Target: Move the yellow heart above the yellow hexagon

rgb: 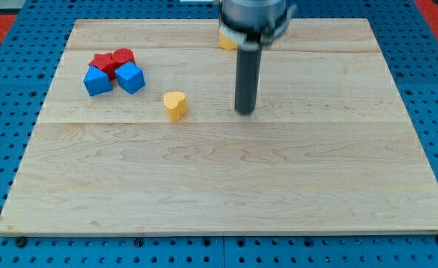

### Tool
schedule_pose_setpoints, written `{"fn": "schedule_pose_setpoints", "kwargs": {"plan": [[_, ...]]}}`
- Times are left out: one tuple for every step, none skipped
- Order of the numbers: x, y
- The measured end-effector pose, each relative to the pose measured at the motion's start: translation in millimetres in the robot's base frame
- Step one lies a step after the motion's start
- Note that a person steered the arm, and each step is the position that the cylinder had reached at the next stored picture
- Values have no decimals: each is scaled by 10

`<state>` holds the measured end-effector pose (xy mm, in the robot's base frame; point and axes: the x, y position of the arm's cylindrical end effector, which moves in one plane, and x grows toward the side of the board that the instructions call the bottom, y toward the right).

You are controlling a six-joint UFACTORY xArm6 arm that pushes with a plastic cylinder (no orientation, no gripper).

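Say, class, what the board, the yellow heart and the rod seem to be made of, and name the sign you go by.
Board: pale wood, smooth and matt, with visible grain and plank seams.
Yellow heart: probably painted wood or plastic; even, opaque colour, no grain showing.
Rod, ending at my tip to the view's right of the heart: dark, smooth, faintly shiny, likely metal or plastic.

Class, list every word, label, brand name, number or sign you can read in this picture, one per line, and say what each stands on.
None: no readable text shows anywhere.
The wooden board, yellow heart, the partly hidden yellow block, two red blocks and two blue blocks are plain.
The rod ending in my tip, right of the heart, bears no marking.
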<state>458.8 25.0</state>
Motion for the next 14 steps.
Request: {"fn": "schedule_pose_setpoints", "kwargs": {"plan": [[-10,-555],[-53,-960],[-539,-1057],[-913,-963],[-1449,-878],[-2009,-878],[-2039,-1182],[-2178,-1083],[-2362,-1046],[-2521,-1107],[-2655,-1183],[-2666,-731],[-2664,-340],[-2606,-695]]}}
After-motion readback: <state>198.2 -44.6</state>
